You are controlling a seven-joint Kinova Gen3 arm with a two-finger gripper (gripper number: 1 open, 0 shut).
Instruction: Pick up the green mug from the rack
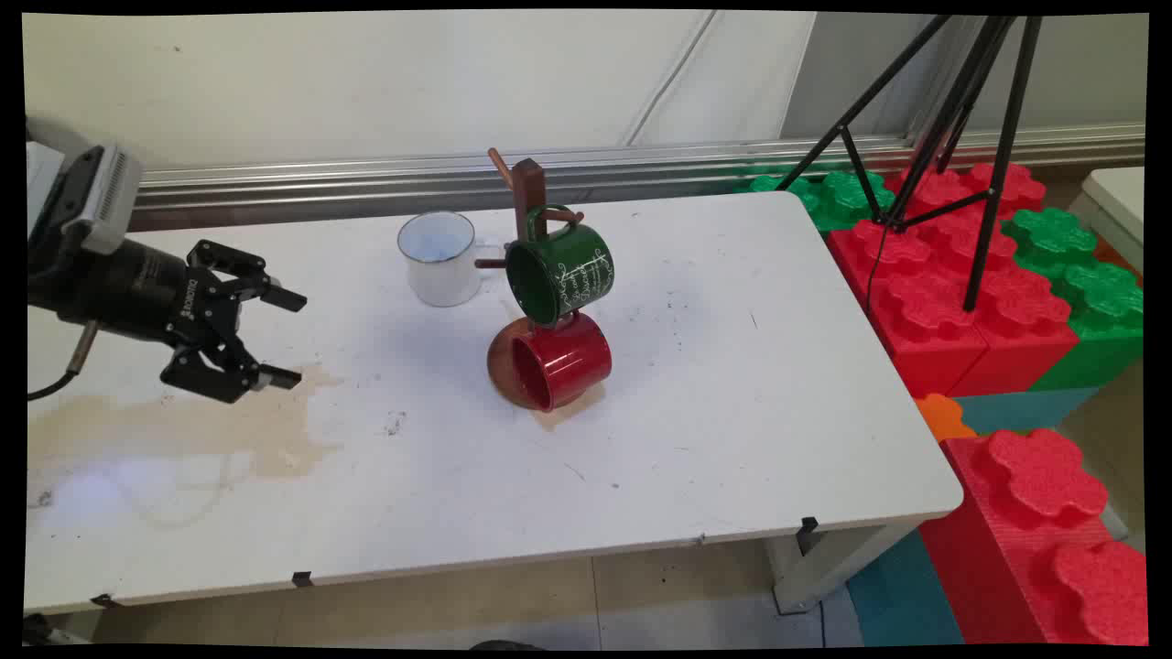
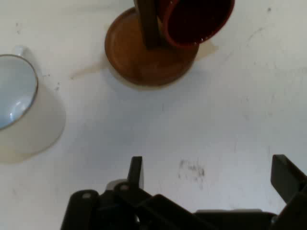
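Observation:
My black gripper [image 1: 288, 337] hovers open over the table's left part, pointing right toward the mug rack, with nothing between its fingers [image 2: 136, 172]. The wooden mug rack [image 1: 528, 188] stands mid-table on a round brown base [image 2: 139, 57]. A green mug [image 1: 560, 272] hangs on an upper peg and a red mug [image 1: 558, 362] hangs below it, both with mouths facing the near left. A white enamel mug [image 1: 439, 256] stands upright on the table just left of the rack; the hand view shows the white mug [image 2: 21, 110] at its left edge.
A brownish shadow [image 1: 183, 426] spreads on the white table [image 1: 732, 412] under and near the gripper. A black tripod [image 1: 952, 119] stands beyond the table's right end over big red and green foam blocks [image 1: 961, 275]. A metal rail [image 1: 366, 174] runs along the wall.

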